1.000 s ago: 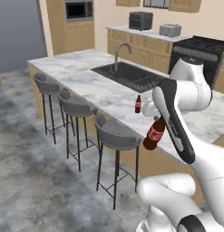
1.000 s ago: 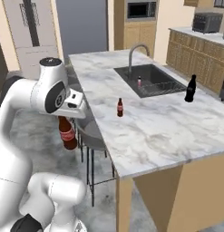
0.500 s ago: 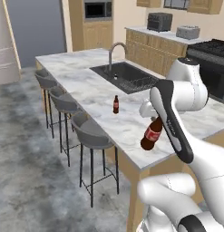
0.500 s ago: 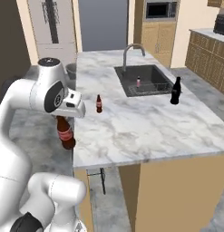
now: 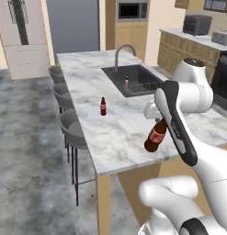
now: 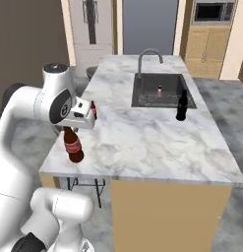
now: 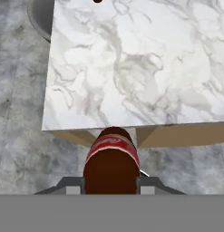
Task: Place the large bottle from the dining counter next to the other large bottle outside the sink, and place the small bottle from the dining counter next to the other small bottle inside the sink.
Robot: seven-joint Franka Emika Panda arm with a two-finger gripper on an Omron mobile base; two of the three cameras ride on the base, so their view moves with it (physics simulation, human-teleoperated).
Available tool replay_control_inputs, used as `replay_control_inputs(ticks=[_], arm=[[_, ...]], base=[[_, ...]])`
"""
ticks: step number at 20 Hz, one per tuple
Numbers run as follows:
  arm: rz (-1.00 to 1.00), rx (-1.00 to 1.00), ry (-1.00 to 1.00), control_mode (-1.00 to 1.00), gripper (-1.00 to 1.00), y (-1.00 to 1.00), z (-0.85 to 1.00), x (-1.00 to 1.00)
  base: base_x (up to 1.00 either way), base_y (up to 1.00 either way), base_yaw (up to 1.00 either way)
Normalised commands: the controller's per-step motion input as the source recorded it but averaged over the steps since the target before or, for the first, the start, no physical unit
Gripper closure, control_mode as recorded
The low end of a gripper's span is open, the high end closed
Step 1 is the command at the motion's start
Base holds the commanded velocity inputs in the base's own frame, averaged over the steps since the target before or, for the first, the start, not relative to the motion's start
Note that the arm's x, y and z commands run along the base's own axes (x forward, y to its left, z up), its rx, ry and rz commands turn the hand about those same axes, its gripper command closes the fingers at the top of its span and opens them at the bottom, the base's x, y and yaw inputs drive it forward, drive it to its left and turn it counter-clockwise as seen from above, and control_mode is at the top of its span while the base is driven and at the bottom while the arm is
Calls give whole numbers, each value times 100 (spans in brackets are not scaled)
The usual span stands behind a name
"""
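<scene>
Gripper (image 5: pixel 159 120) clamped on the neck of the large bottle (image 5: pixel 155 137), carried hanging off the near end of the dining counter (image 5: pixel 116 133), clear of the marble surface. Held high by the neck, probably so the body swings free during transport and can be set down upright later. In the hand view, the large bottle (image 7: pixel 112 163) seen from above between the gripper (image 7: pixel 111 183) sides: rounded brown glass shoulder, red label band, with the counter edge just beyond.

Further out, the small bottle (image 5: pixel 103 106) standing upright on the counter, well apart from the gripper, untouched; tiny, brown, red-labelled. In the right base view it is partly hidden behind the hand.

Beyond that, the sink (image 6: pixel 142 97): dark grey rectangular basin, curved grey faucet (image 6: pixel 149 55) arching over it. Inside it, the other small bottle (image 6: pixel 159 91), pink and upright. Just outside the basin's near right corner, the other large bottle (image 6: pixel 181 105), glossy black, contoured, standing on the marble; the likely spot for the carried bottle is beside it.

Counter white with grey veining, smooth, on a light wooden base. Grey stools (image 5: pixel 71 129) tucked along the left side.
</scene>
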Motion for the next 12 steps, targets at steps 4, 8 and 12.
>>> replay_control_inputs(ticks=[4,8,12], arm=[[0,0,0,100,100,0,0,0],[0,0,0,100,100,0,0,0],[0,0,0,100,100,0,0,0]], base=[[0,-84,49],[0,-80,46],[-15,-80,44]])
